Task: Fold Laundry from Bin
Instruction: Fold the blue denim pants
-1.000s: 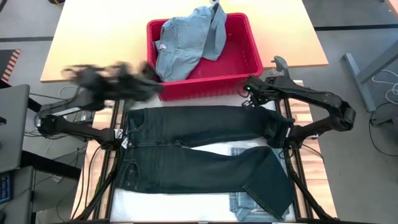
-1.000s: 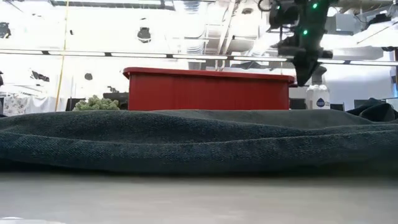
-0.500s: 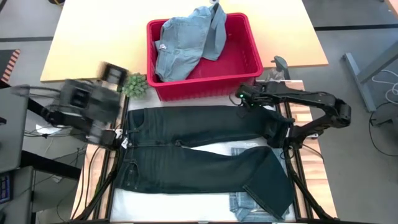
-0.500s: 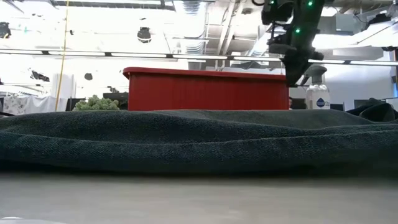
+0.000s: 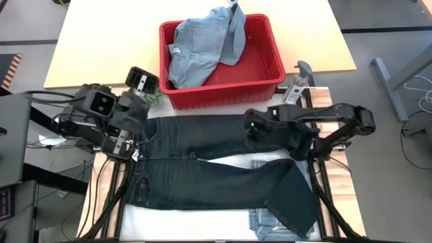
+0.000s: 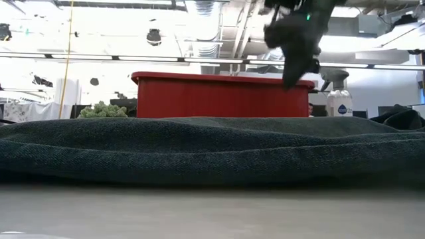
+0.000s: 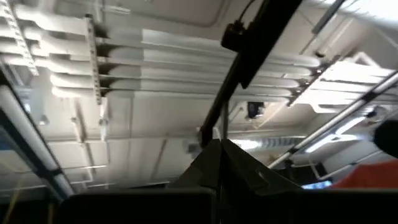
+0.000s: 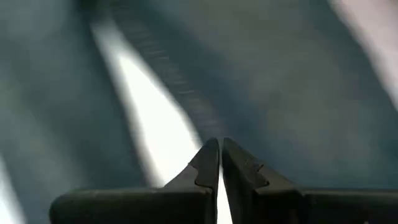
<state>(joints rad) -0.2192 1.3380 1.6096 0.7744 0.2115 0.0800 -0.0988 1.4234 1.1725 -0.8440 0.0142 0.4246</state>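
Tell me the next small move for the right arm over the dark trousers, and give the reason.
Probably: open the right pincer and lower it onto the upper leg of the dark trousers. It hangs shut and empty above that leg, which the low view shows it clear of, so nothing is gripped yet. The trousers lie flat and unfolded in front of the red bin. The left pincer is shut near the waistband, pointing up.

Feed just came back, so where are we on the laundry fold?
Early. The dark trousers lie spread on the table, not yet folded. The right claw, shut and empty, hangs over their upper leg; the left claw, shut, points up by the waistband. Light blue pieces wait in the red bin.
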